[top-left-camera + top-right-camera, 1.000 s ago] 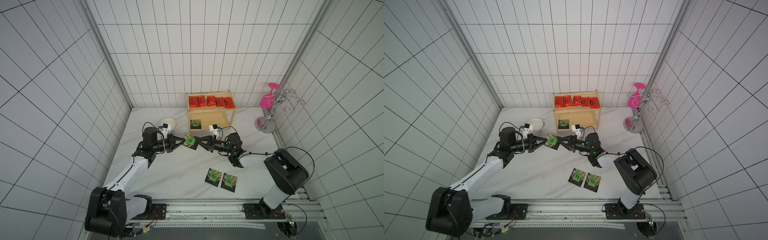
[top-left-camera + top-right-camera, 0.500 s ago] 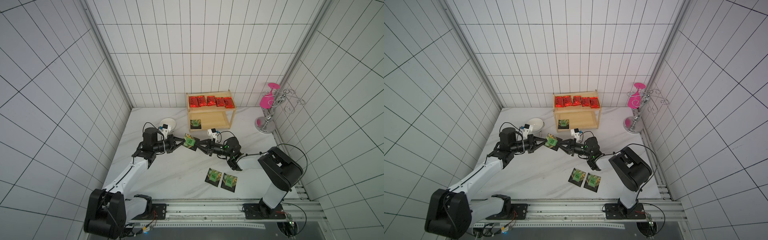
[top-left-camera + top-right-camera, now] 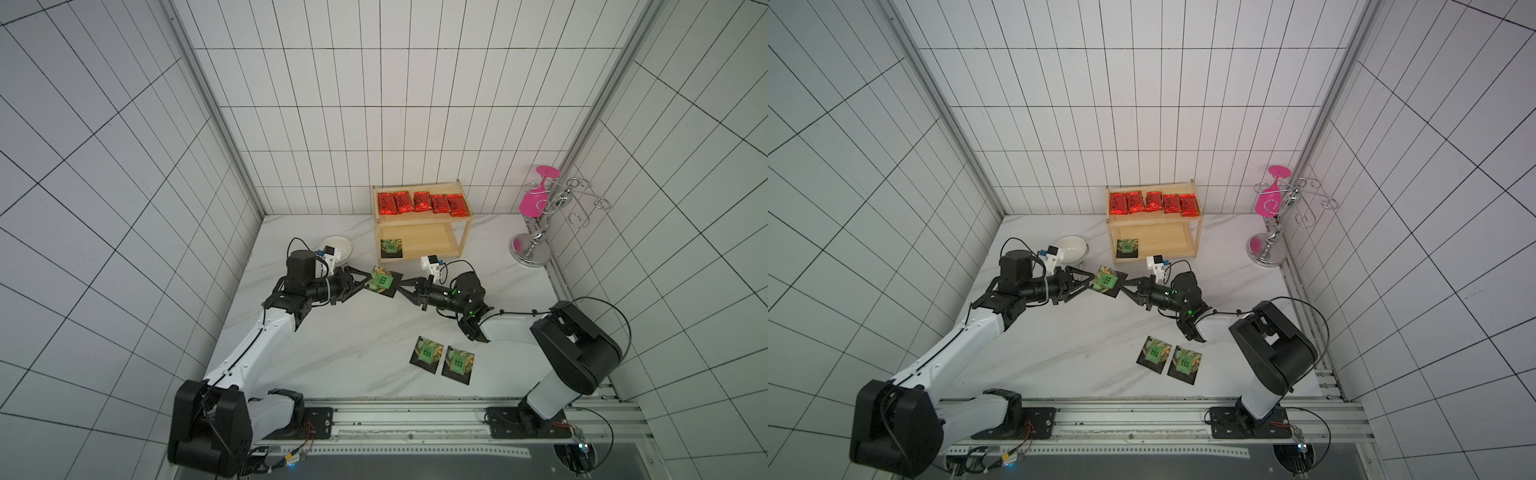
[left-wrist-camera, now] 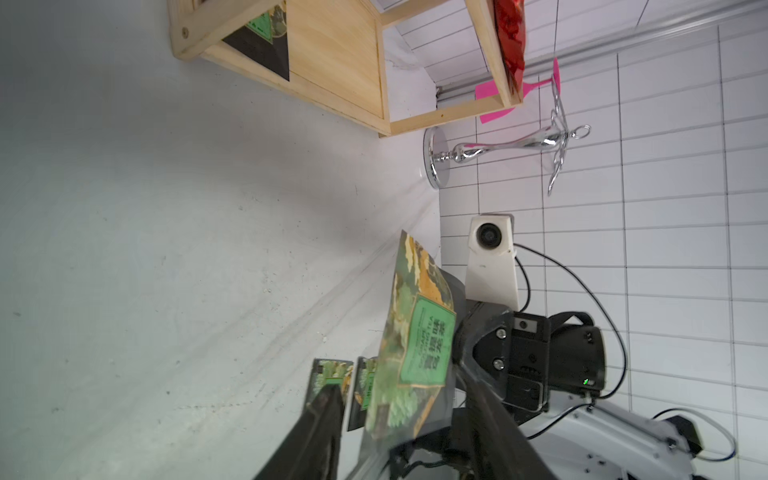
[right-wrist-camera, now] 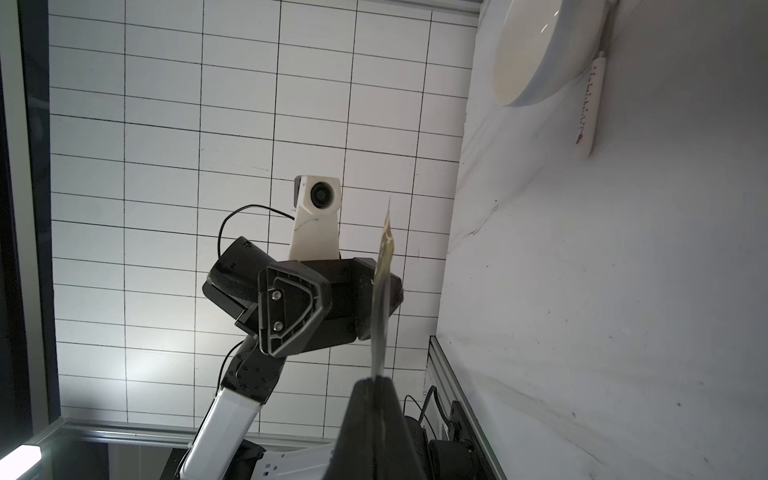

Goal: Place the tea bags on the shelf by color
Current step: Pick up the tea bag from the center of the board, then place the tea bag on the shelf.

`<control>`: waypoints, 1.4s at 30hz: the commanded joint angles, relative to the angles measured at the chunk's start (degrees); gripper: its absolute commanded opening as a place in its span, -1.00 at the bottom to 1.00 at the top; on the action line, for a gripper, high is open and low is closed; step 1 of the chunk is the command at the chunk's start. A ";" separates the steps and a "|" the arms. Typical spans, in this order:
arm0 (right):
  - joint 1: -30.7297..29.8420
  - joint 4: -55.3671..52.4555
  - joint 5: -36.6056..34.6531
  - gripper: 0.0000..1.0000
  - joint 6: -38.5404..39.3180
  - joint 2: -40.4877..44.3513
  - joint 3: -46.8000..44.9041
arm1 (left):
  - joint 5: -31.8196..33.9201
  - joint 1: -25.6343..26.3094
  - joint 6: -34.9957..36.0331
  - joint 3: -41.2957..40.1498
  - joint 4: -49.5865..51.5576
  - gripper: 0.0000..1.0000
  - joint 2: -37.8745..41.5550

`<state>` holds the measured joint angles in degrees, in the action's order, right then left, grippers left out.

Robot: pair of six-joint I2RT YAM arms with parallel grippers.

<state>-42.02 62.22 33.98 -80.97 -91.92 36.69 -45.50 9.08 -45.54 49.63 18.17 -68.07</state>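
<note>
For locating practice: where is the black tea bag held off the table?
In a top view, the black tea bag hangs mid-table in the right gripper's shut jaws, facing the left gripper, just before the shelf.

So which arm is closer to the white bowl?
The left. The left arm has its wrist right beside the bowl. The right arm is on the far side of the black tea bag its jaws pinch, farther from the bowl.

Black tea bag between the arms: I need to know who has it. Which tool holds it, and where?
The right tool pinches the tea bag by its edge facing that arm; the left tool stands open around it.
</note>
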 commanded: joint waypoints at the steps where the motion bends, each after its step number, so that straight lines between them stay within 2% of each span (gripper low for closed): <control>1: 0.52 -9.36 -15.25 -1.00 9.05 3.71 0.29 | 6.38 -2.29 9.67 8.19 16.02 0.21 -0.78; 5: 0.54 -4.56 -30.94 -1.00 11.58 0.87 -0.12 | 12.04 -2.68 9.01 7.39 18.66 0.21 -0.09; 8: 0.54 -1.74 -39.23 -1.00 13.03 -2.27 0.66 | 13.38 -3.87 8.54 4.95 18.04 0.22 1.46; 13: 0.71 -1.86 -50.63 -0.99 13.03 -9.09 4.80 | 15.75 -4.25 9.56 2.77 18.24 0.23 4.34; 15: 0.78 -2.42 -53.33 -0.93 12.16 -12.05 7.74 | 15.17 -4.33 9.67 1.06 16.86 0.23 5.17; 18: 1.44 -2.80 -54.03 -0.91 12.01 -16.34 12.41 | 13.79 -4.42 9.57 0.16 16.52 0.24 5.41; 28: 4.18 -2.21 -49.91 -0.80 6.41 -30.39 26.29 | 12.49 -4.42 9.93 0.32 17.23 0.24 3.92; 42: 4.97 -3.47 -46.86 -0.75 4.35 -36.95 32.43 | 11.39 -4.42 10.21 0.82 17.77 0.24 2.39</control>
<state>-37.45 58.89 -13.76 -76.12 -127.13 66.81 -33.28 4.86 -36.49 50.33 35.88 -65.41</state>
